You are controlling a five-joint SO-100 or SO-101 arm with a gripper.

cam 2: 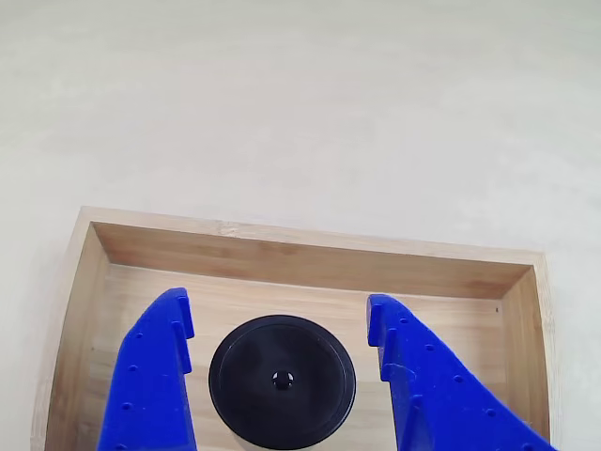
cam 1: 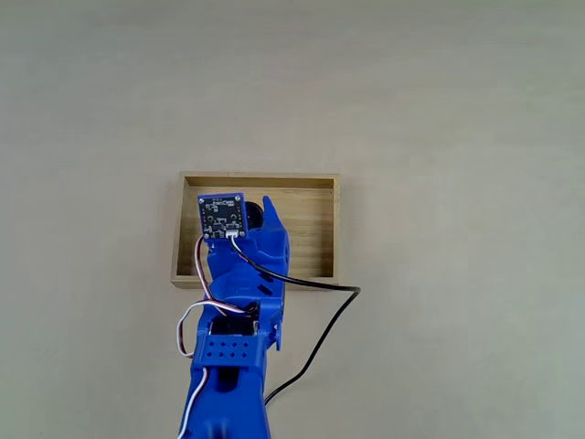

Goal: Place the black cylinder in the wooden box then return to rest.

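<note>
Resting on wooden box (cam 2: 300,263) floor: black cylinder (cam 2: 282,380), upright, round top facing camera in other view, small dot at centre. Cylinder sits between blue tool (cam 2: 279,324) fingers (cam 2: 155,376), visible gap each side, no contact; tool open. In fixed view, cylinder (cam 1: 253,216) barely visible as dark edge beside small circuit board (cam 1: 222,216) on arm, inside wooden box (cam 1: 315,224), nearer its far wall. Blue arm (cam 1: 233,357) reaches over box near wall. Black cable (cam 1: 320,334) trails across pale tabletop (cam 1: 457,110) right of box.
</note>
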